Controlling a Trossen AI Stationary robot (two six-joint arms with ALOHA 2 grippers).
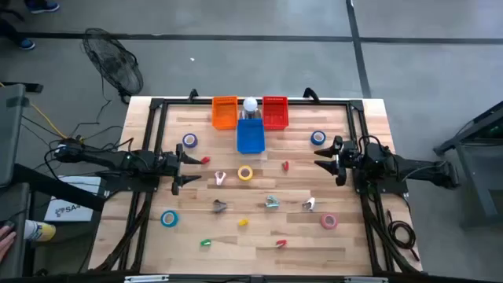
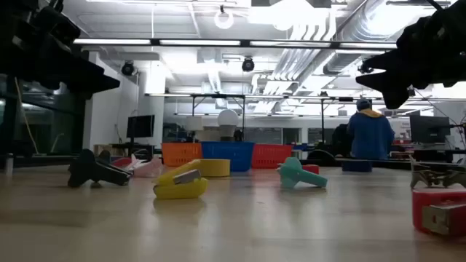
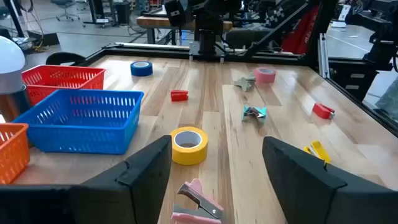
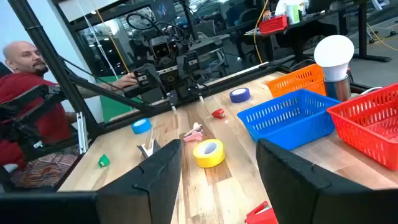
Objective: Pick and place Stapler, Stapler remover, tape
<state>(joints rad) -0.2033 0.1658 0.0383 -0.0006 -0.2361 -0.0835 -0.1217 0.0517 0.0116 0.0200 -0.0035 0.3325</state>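
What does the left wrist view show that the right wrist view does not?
Only the left wrist view shows the pink tape and the yellow stapler. Only the right wrist view shows a green item and a seated person. Both show the yellow tape, the blue basket and open fingers.

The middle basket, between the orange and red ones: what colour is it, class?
Blue. The middle basket shows best in the left wrist view.
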